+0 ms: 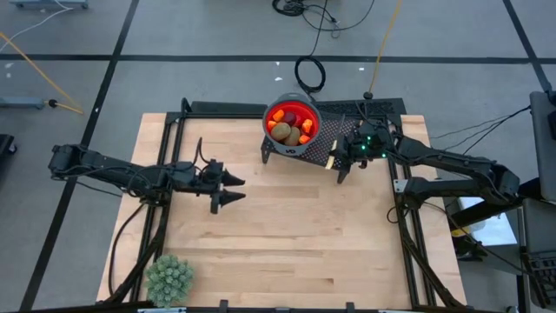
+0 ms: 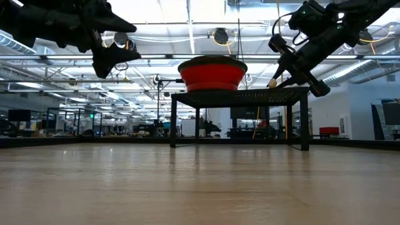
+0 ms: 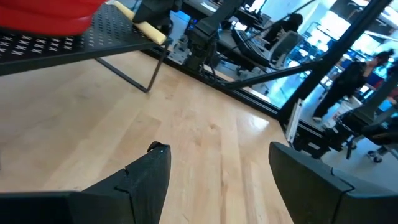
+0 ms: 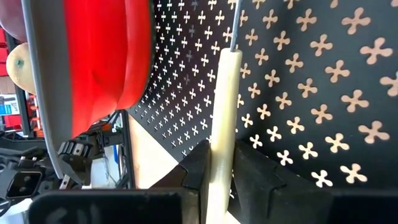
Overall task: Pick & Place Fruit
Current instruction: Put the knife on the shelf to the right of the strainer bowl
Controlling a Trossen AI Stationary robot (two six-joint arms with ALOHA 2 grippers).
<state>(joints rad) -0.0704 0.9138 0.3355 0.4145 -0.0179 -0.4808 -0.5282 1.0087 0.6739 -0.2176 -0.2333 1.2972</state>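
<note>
Gripping a pale yellow knife handle [image 4: 221, 118], the right gripper [image 1: 340, 162] has its two fingers pressed on either side of it, as the right wrist view shows. Handle runs lengthwise out from between the fingers, a thin metal stem continuing beyond its far end, both lying over the black perforated rack [image 1: 382, 111].

Outward from that gripper: the red bowl [image 1: 292, 123] stands on the rack just beside it, toward the table's middle. Fruit [image 1: 289, 128] is piled inside the bowl: brown ovals, red pieces, small orange bits. None lies on the wooden table [image 1: 287, 226] that I can see.

Left gripper [image 1: 229, 189] hovers over the table with fingers spread and nothing between them, well apart from the bowl, pointing roughly toward the middle.

Judgement: right arm is much the nearer to the fruit, but it is occupied by the knife, not a fruit. Left is free yet farther off.
</note>
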